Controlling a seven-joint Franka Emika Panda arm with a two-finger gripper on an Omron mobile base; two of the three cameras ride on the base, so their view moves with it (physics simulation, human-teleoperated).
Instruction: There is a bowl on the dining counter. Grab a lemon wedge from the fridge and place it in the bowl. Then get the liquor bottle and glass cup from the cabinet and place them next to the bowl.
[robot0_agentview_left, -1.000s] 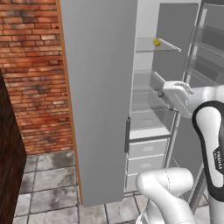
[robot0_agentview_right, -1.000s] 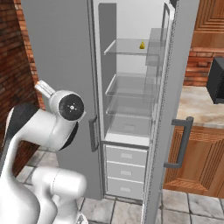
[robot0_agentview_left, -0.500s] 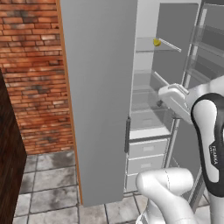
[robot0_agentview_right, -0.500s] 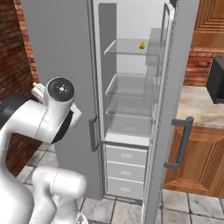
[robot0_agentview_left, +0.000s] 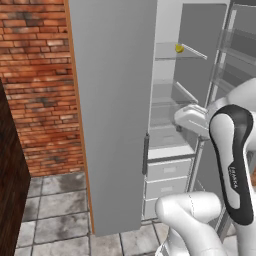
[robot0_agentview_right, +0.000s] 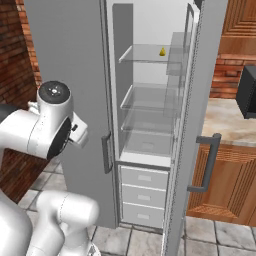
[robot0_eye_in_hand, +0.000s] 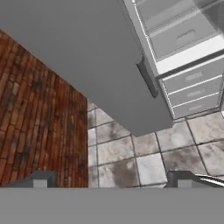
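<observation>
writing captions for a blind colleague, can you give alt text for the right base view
An open fridge stands with glass shelves inside, a small yellow lemon wedge on the top shelf and three white drawers below. The robot's white arm fills the lower left in front of the closed grey door; a wooden cabinet and counter are at the right.

Room: red brick wall (robot0_agentview_left: 37, 80) on the left, running down to a floor (robot0_agentview_left: 55, 212) of grey stone tiles with dark mottling. A dark panel (robot0_agentview_left: 10, 185) stands at the near left edge of the left base view.

Centre: tall grey fridge (robot0_agentview_right: 70, 60) with a dark vertical handle (robot0_agentview_right: 106, 152); its right door (robot0_agentview_right: 197, 100) stands open. White interior, clear glass shelves (robot0_agentview_right: 145, 100), three white drawers (robot0_agentview_right: 145, 195) below.

Right: wooden cabinets (robot0_agentview_right: 225, 180) under a speckled beige table (robot0_agentview_right: 227, 120), brick behind it, upper wooden cabinet (robot0_agentview_right: 242, 25) above. Dark appliance (robot0_agentview_right: 248, 90) sits on the table. Lighting even, no hard shadows.
</observation>
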